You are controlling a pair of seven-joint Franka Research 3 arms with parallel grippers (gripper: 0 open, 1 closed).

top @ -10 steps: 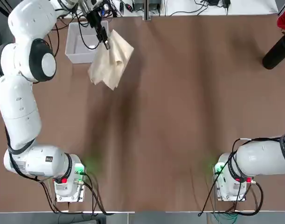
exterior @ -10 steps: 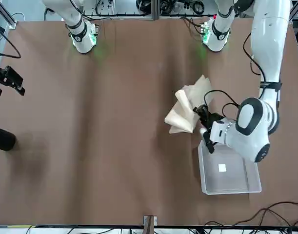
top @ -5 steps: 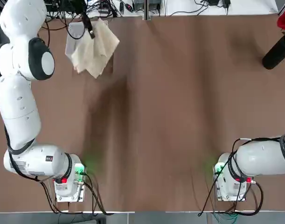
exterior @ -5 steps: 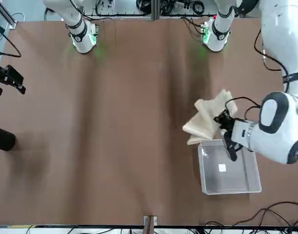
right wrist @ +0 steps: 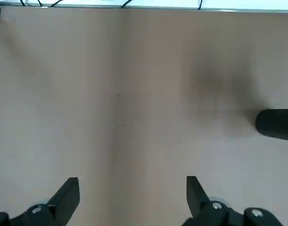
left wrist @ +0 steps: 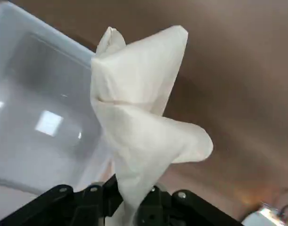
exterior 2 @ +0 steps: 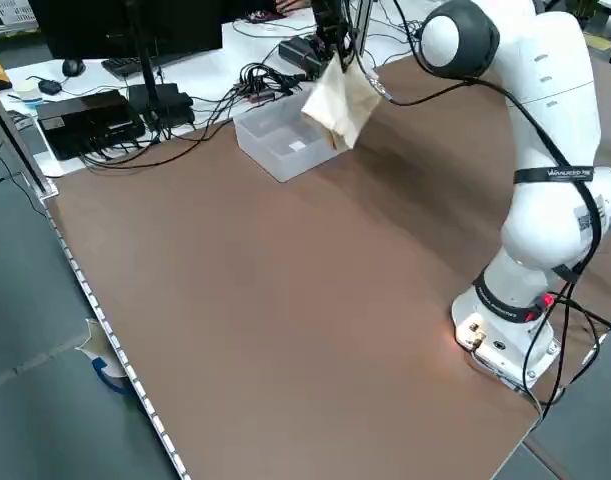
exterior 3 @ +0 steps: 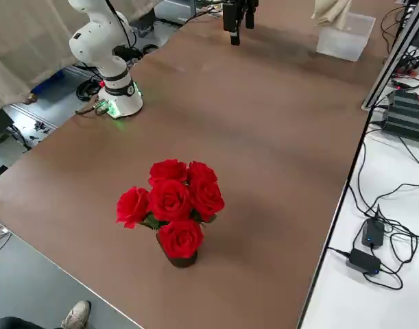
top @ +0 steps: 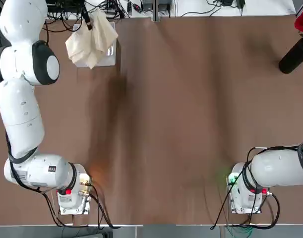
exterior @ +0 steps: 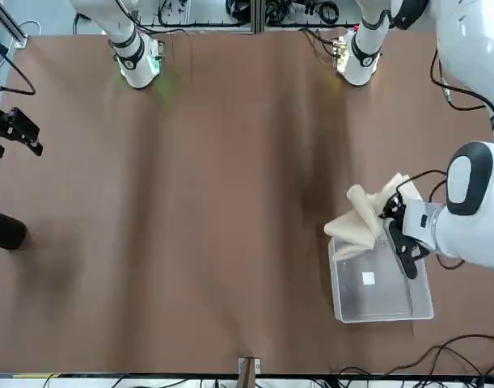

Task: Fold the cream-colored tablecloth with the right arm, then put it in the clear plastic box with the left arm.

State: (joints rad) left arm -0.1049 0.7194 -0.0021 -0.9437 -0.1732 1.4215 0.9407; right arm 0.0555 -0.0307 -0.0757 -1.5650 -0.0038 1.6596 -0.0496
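- Brown bench (top: 181, 114); roses in a black vase (exterior 3: 172, 212) near one corner.
- Left tool (exterior: 394, 229) clamped on the cream-colored tablecloth (exterior: 365, 218), bunched, hanging over the clear plastic box (exterior: 374, 295).
- Right tool (right wrist: 133, 193) wide open, empty, raised above bare bench.

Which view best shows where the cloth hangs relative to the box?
Front view: the tablecloth, pinched in the left gripper, overhangs the clear box rim. Top view hides most of the box; left wrist shows them overlapping.

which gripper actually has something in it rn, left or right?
The left gripper: shut on the cream-colored fabric tablecloth, which hangs over the clear plastic box. The right gripper is open and empty above bare table, parked.
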